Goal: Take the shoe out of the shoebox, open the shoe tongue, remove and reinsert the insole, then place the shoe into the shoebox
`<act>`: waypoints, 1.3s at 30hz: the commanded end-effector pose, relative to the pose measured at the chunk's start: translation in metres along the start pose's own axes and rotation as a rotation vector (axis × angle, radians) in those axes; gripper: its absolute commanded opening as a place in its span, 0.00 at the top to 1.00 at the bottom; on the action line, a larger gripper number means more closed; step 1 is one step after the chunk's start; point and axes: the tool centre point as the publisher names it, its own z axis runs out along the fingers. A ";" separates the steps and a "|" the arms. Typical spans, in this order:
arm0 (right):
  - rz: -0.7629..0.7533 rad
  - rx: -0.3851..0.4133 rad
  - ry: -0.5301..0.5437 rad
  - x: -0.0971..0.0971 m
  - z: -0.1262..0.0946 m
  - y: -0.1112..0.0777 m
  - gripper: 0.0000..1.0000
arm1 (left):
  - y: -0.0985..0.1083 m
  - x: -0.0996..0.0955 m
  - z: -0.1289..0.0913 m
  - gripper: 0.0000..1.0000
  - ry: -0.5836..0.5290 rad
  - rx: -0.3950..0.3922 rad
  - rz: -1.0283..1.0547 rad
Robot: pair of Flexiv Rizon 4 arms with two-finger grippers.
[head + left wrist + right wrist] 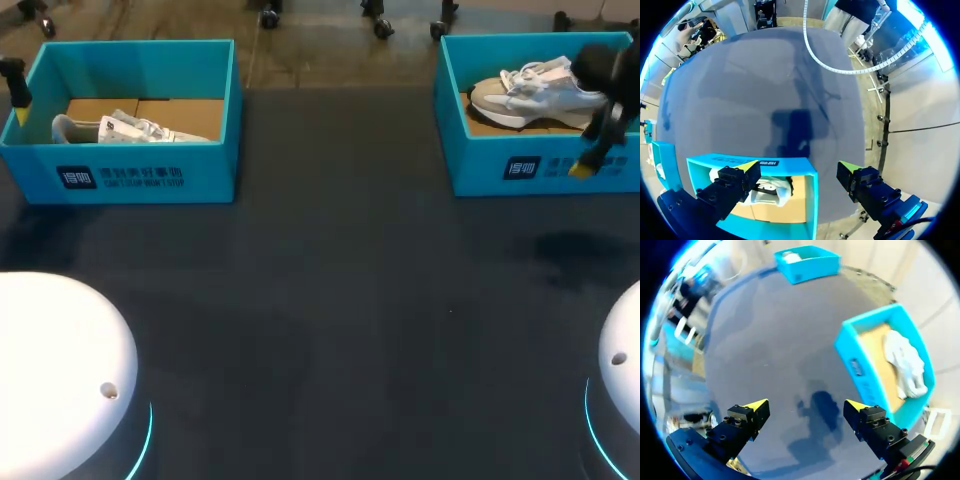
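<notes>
Right shoe (535, 90) lies in the right shoebox (480, 168) at the tabletop's far right corner. Left shoe (130, 128) lies in the left shoebox (130, 178) at the far left corner.

Right gripper (807, 407) hangs by the right shoebox's near right end, fingers apart, empty. Left gripper (799, 166) hangs over the left shoebox's outer end, fingers apart, empty.

Assessment: first step, neither shoe lifted yet. The next move calls for lowering a gripper into its box and closing across the shoe.

A dark, matte table (330, 300) spans the scene from side to side, its slate-grey top smooth and even in tone, with a faint, blurred patch of shadow lying toward its right side.
</notes>
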 end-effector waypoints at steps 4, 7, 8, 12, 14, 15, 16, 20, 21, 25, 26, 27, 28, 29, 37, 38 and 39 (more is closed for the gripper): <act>0.176 0.088 0.055 -0.057 -0.052 0.004 0.00 | -0.001 0.000 0.000 0.00 0.001 -0.001 0.001; 0.176 0.088 0.055 -0.057 -0.052 0.004 0.00 | -0.001 0.000 0.000 0.00 0.001 -0.001 0.001; 0.176 0.088 0.055 -0.057 -0.052 0.004 0.00 | -0.001 0.000 0.000 0.00 0.001 -0.001 0.001; 0.176 0.088 0.055 -0.057 -0.052 0.004 0.00 | -0.001 0.000 0.000 0.00 0.001 -0.001 0.001; 0.176 0.088 0.055 -0.057 -0.052 0.004 0.00 | -0.001 0.000 0.000 0.00 0.001 -0.001 0.001; 0.176 0.088 0.055 -0.057 -0.052 0.004 0.00 | -0.001 0.000 0.000 0.00 0.001 -0.001 0.001; 0.176 0.088 0.055 -0.057 -0.052 0.004 0.00 | -0.001 0.000 0.000 0.00 0.001 -0.001 0.001; 0.154 0.123 0.054 -0.091 -0.037 -0.005 0.00 | -0.001 0.000 0.000 0.00 0.001 -0.001 0.001; 0.149 0.122 0.048 -0.101 -0.035 -0.004 0.00 | -0.001 0.000 0.000 0.00 0.001 -0.001 0.001; 0.152 0.149 0.011 -0.142 -0.023 0.002 0.00 | -0.001 0.000 0.000 0.00 0.001 -0.001 0.001; 0.155 0.173 -0.036 -0.151 -0.019 0.005 0.00 | -0.001 0.000 0.000 0.00 0.001 -0.001 0.001; 0.155 0.173 -0.036 -0.151 -0.019 0.005 0.00 | -0.001 0.000 0.000 0.00 0.001 -0.001 0.001; 0.155 0.173 -0.036 -0.151 -0.019 0.005 0.00 | -0.001 0.000 0.000 0.00 0.001 -0.001 0.001; 0.155 0.173 -0.036 -0.151 -0.019 0.005 0.00 | -0.001 0.000 0.000 0.00 0.001 -0.001 0.001; 0.155 0.173 -0.036 -0.151 -0.019 0.005 0.00 | -0.001 0.000 0.000 0.00 0.001 -0.001 0.001; 0.155 0.173 -0.036 -0.151 -0.019 0.005 0.00 | -0.001 0.000 0.000 0.00 0.001 -0.001 0.001; 0.155 0.173 -0.036 -0.151 -0.019 0.005 0.00 | -0.001 0.000 0.000 0.00 0.001 -0.001 0.001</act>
